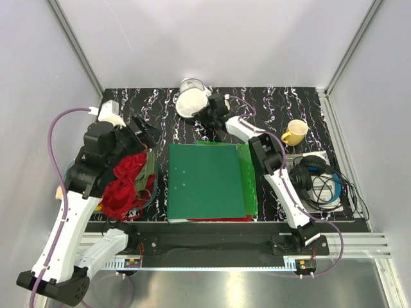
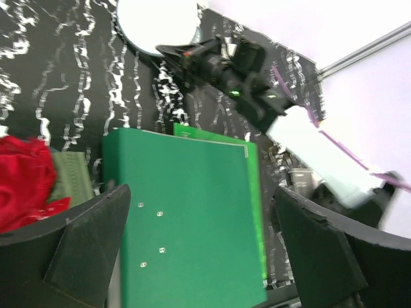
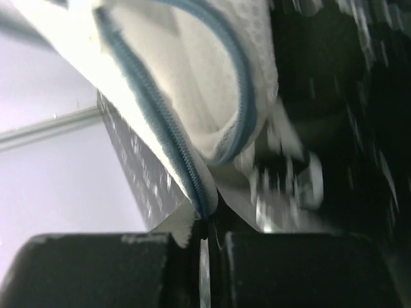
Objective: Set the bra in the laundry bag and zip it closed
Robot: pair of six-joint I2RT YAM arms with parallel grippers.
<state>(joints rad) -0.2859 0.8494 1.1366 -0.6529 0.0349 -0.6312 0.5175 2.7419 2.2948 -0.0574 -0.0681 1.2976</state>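
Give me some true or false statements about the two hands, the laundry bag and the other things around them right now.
1. The right hand is pinched shut on the zipper edge of the laundry bag. True.
2. The left hand is shut on the red cloth. False: it is open and holds nothing.
3. The yellow mug stands to the right of the green folder. True.
4. The laundry bag lies on the green folder. False: it is beyond the folder's far edge, off it.
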